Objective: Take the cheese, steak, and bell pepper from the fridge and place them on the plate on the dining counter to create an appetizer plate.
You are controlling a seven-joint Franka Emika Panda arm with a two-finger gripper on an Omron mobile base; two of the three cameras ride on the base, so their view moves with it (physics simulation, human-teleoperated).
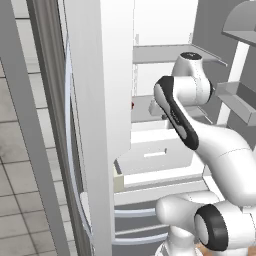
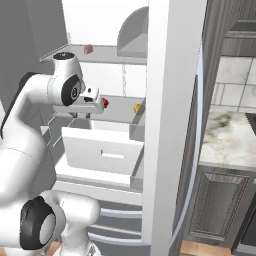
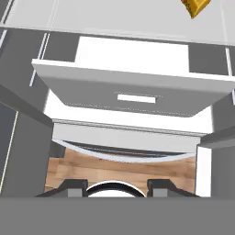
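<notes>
cheese wedge — tip pointing down, fridge shelf

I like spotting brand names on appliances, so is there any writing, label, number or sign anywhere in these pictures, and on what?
None: no readable text in any view.
The fridge walls and shelves are blank.
The white drawer front bears only a plain pale slot, with no lettering.

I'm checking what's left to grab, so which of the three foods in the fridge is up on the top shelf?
The steak, a pinkish-red slab, alone on the top shelf; the bell pepper and cheese sit one shelf lower.
</notes>
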